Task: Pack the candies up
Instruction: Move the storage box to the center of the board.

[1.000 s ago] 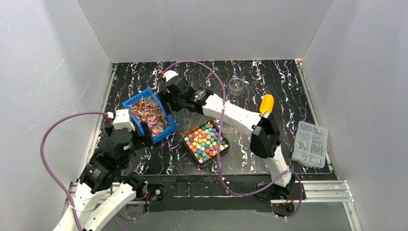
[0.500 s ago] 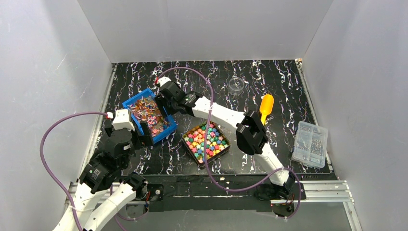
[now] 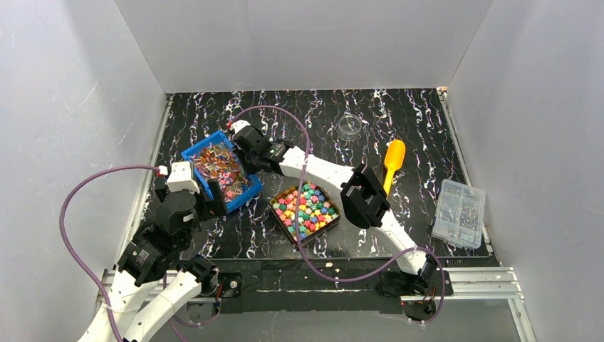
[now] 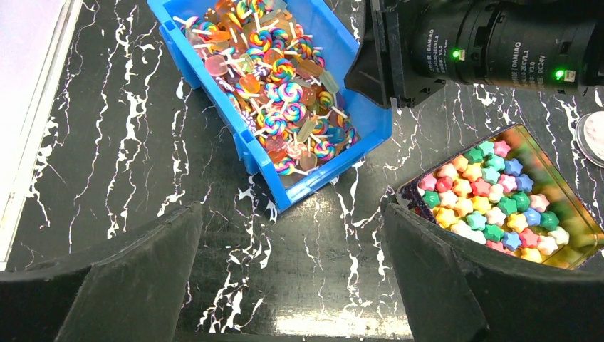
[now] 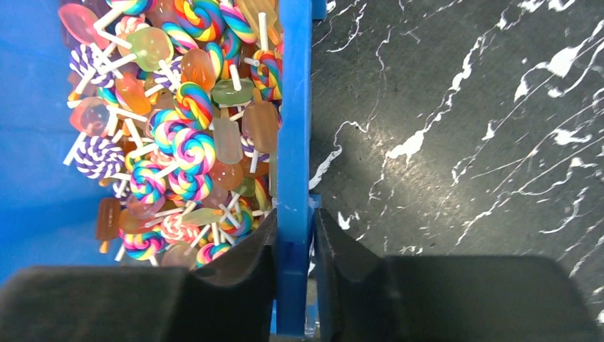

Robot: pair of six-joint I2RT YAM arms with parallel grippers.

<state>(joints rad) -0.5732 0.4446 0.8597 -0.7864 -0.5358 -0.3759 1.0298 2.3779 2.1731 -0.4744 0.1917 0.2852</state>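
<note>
The candies (image 3: 305,208) (image 4: 491,192), small knobbly sweets in many bright colours, fill a dark square tin (image 3: 274,212) in the middle of the table. Left of the tin stands a blue bin (image 3: 197,174) (image 4: 367,114) full of lollipops. My right gripper (image 3: 238,142) (image 5: 295,224) is shut on the bin's right wall (image 5: 295,107), one finger inside among the lollipops and one outside. Over bare table by the bin's near corner, my left gripper (image 3: 212,203) (image 4: 290,210) hangs wide open with nothing in it.
An orange scoop (image 3: 391,160) lies right of the tin. A small clear round dish (image 3: 349,125) sits at the back, and a clear compartment box (image 3: 459,212) at the right edge. White walls enclose the table. The right arm's wrist (image 4: 498,43) reaches across above the tin.
My right arm has reached further left and down to the blue bin, and its jaws have closed on the bin's wall. The left arm has not moved.
</note>
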